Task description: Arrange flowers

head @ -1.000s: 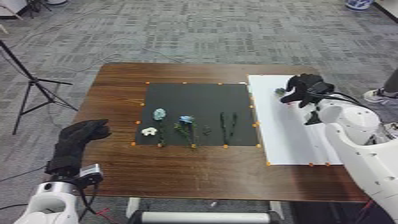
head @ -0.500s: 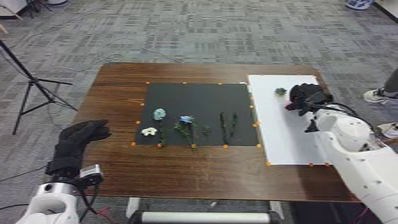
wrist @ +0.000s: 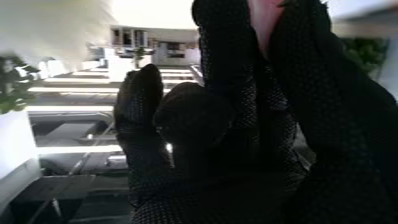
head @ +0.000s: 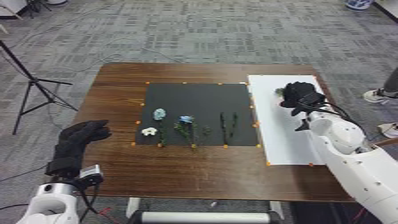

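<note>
In the head view my right hand [head: 300, 95] is low over the upper part of the white sheet [head: 282, 135], right beside a small green plant [head: 280, 92]. The right wrist view has my right hand [wrist: 240, 145] with its fingers curled in; something pink [wrist: 264, 20] shows between them, with green leaves [wrist: 362, 52] behind. Whether the pink thing is touched cannot be told. On the black mat [head: 191, 95] lie a pale blue flower [head: 160, 113], a blue flower [head: 187, 119], a white flower [head: 148, 131] and green stems [head: 224, 127]. My left hand [head: 82, 132] is nearly closed, left of the mat.
Orange markers line the mat and the sheet on the brown table [head: 191, 172]. A black tripod [head: 33, 79] stands on the floor at the left. More leaves [wrist: 16, 85] and a white blurred thing [wrist: 62, 25] are close to the right wrist camera.
My right hand first drew back to the right, uncovering the small plant and a pink spot, then came back left over the pink spot. The left hand has kept still.
</note>
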`<control>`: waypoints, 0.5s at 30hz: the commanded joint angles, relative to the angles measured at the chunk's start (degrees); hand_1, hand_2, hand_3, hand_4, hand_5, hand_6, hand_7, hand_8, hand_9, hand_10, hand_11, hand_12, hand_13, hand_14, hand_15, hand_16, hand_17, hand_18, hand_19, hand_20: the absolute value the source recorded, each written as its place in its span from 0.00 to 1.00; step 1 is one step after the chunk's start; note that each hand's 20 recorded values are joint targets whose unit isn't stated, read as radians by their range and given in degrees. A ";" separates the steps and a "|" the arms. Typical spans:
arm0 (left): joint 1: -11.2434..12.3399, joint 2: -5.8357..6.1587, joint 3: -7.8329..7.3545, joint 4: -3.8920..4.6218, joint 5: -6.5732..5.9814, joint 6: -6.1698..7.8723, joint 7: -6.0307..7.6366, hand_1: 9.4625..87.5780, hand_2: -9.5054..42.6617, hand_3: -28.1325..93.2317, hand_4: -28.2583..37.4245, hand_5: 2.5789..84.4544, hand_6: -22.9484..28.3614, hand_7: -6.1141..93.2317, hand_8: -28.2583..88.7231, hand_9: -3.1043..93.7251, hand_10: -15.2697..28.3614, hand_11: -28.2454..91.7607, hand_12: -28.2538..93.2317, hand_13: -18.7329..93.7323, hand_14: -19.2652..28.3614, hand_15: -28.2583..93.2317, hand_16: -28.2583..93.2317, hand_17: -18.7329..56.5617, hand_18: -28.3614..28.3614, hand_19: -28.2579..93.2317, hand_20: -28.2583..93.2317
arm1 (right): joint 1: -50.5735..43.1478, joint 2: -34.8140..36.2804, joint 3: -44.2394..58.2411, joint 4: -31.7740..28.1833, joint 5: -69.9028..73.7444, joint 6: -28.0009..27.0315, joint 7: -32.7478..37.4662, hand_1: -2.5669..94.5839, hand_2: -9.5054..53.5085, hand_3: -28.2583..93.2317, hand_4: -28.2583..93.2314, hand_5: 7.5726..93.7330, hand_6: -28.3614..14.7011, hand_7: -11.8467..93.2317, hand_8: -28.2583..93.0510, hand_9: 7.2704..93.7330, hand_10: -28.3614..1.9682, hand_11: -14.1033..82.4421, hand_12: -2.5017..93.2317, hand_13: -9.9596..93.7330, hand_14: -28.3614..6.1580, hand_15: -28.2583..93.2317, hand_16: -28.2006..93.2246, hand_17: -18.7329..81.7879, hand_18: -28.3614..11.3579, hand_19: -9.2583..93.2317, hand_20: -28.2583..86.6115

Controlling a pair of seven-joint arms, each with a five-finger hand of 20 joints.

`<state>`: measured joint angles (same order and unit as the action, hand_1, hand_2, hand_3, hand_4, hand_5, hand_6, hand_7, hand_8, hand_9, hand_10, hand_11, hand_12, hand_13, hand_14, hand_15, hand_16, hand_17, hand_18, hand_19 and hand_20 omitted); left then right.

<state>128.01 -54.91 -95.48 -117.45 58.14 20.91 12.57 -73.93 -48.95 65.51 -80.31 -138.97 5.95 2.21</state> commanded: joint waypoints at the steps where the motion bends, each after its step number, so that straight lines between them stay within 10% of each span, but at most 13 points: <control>1: 0.65 0.34 -0.66 -0.47 -0.27 0.34 -0.18 0.32 0.33 0.78 0.09 0.65 0.49 0.30 0.17 0.63 0.65 0.48 0.35 0.57 0.77 0.60 0.22 0.32 0.75 0.45 0.44 | 2.42 5.44 -1.89 -11.51 4.52 -1.22 0.76 0.61 0.00 0.74 0.02 0.81 0.75 0.43 0.23 0.96 0.71 0.30 0.36 0.85 0.62 0.84 0.48 0.57 0.16 0.84 0.68; 15: -0.48 1.15 -0.51 -0.06 -0.09 -0.32 -0.73 0.32 0.34 0.78 0.09 0.65 0.49 0.30 0.17 0.63 0.65 0.48 0.35 0.57 0.77 0.60 0.22 0.32 0.75 0.45 0.44 | 6.36 4.78 -13.92 -20.71 7.46 -5.66 -1.70 0.61 0.00 0.75 0.02 0.80 0.76 0.43 0.23 0.96 0.72 0.29 0.37 0.85 0.63 0.84 0.48 0.56 0.16 0.84 0.68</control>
<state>127.92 -53.95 -95.97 -117.43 58.12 20.85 12.42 -68.51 -40.95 55.50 -99.96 -131.59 1.84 2.09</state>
